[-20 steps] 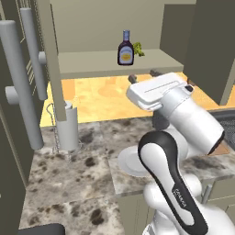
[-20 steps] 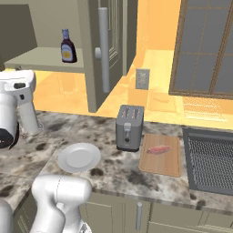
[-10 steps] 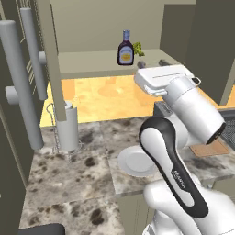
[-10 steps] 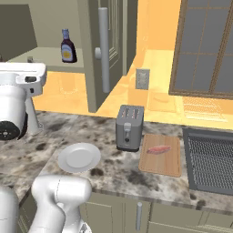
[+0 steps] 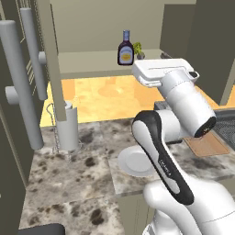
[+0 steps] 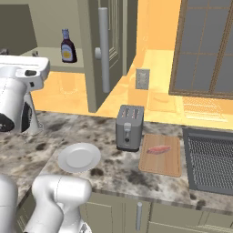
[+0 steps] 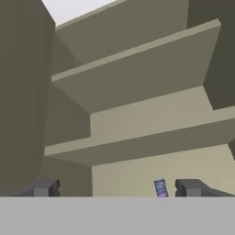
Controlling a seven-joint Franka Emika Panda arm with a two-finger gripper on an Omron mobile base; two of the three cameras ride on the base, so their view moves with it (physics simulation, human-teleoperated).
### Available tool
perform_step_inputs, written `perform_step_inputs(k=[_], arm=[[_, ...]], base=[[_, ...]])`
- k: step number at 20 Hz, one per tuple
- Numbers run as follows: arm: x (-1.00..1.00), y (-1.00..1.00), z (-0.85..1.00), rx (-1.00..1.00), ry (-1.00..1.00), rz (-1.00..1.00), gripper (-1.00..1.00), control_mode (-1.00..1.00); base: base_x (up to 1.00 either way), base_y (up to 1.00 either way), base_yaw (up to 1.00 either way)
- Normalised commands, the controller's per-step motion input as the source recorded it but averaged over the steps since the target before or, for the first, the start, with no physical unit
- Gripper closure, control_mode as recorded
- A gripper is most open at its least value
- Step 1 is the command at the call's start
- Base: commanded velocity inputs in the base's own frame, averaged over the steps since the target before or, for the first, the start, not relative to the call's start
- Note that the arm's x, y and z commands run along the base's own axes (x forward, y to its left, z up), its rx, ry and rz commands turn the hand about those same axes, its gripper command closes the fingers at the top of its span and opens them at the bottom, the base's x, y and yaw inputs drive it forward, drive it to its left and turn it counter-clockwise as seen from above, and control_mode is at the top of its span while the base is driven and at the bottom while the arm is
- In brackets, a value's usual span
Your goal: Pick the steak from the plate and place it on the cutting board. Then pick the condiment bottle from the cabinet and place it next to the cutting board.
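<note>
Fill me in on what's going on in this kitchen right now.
The steak already lies on the cutting board, and the plate on the counter is bare. The robot arm is raised toward the open cabinet, where the condiment bottle stands upright on the shelf beside a small green vegetable. The hand is open and holds nothing; its camera looks up at the cabinet shelves, with the bottle's cap just showing between the fingertips. The bottle is not yet grasped.

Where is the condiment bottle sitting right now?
The condiment bottle stands upright on the cabinet shelf, just left of a small green vegetable in the left base view.
</note>
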Motion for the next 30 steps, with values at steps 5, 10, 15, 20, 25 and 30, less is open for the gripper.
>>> perform_step_inputs(k=[5, 10, 15, 20, 25, 30], arm=[[0.13, -0.14, 0.0, -0.03, 0.01, -0.11, -1.0, -1.0], [0.08, -0.11, 0.0, -0.04, 0.01, -0.08, -1.0, -1.0], [0.04, -0.01, 0.0, -0.02, 0.0, -0.03, -1.0, -1.0], [0.17, -0.04, 0.0, -0.01, 0.03, -0.02, -1.0, -1.0], [0.39, -0.25, 0.0, 0.0, 0.1, -0.03, -1.0, -1.0], [0.44, -0.28, 0.0, 0.04, 0.14, -0.04, -1.0, -1.0]], base=[[0.0, 0.0, 0.0], [0.0, 0.0, 0.0], [0.0, 0.0, 0.0], [0.0, 0.0, 0.0], [0.0, 0.0, 0.0], [0.0, 0.0, 0.0]])
